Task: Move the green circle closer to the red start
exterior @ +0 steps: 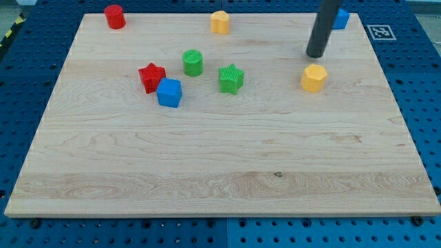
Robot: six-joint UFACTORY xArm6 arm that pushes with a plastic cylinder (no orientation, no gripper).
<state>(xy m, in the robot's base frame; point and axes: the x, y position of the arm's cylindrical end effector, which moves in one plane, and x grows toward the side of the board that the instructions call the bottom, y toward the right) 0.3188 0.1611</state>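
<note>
The green circle (193, 63) is a short green cylinder standing on the wooden board (220, 158), left of the middle. The red star (151, 76) lies just to its lower left, with a small gap between them. My tip (316, 54) is at the view's upper right, far to the right of the green circle and just above the yellow hexagon (313, 78). The rod rises out of the top of the view.
A blue cube (169, 92) touches the red star's lower right. A green star (231, 78) lies right of the green circle. A red cylinder (114, 16), a yellow block (220, 22) and a blue block (340, 18), partly behind the rod, sit along the top edge.
</note>
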